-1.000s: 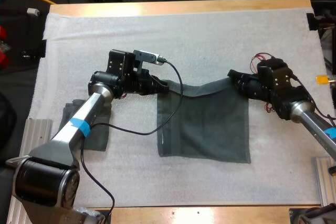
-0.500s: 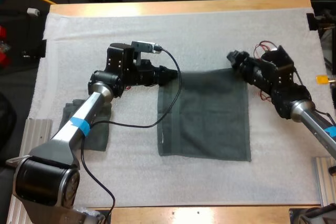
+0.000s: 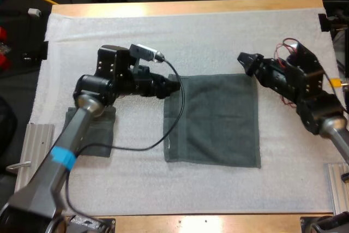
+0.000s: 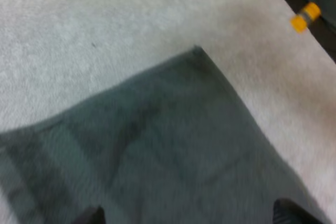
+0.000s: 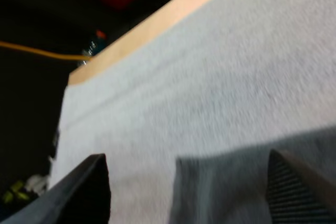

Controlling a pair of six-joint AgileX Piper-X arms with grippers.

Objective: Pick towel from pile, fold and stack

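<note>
A dark grey-green towel (image 3: 212, 121) lies spread flat as a square in the middle of the white mat (image 3: 218, 36). My left gripper (image 3: 173, 87) hovers at the towel's far left corner, open, with nothing between its fingers. In the left wrist view the towel (image 4: 157, 145) lies smooth under my left gripper (image 4: 189, 216), whose fingertips (image 4: 289, 212) stand apart. My right gripper (image 3: 246, 61) hangs just beyond the far right corner, also open. In the right wrist view my right gripper (image 5: 194, 192) has wide-set fingers (image 5: 89, 187) clear of the towel (image 5: 252, 182) below.
Another dark towel (image 3: 101, 135) lies on the mat's left side, partly under my left arm. Metal rails sit at the table's front left (image 3: 38, 140) and front right (image 3: 335, 184). The wooden far edge (image 3: 185, 8) borders the mat.
Both grippers opened and let go of the towel's far corners. The far edge dropped flat on the mat. The left arm rose, and the right arm rose too.
</note>
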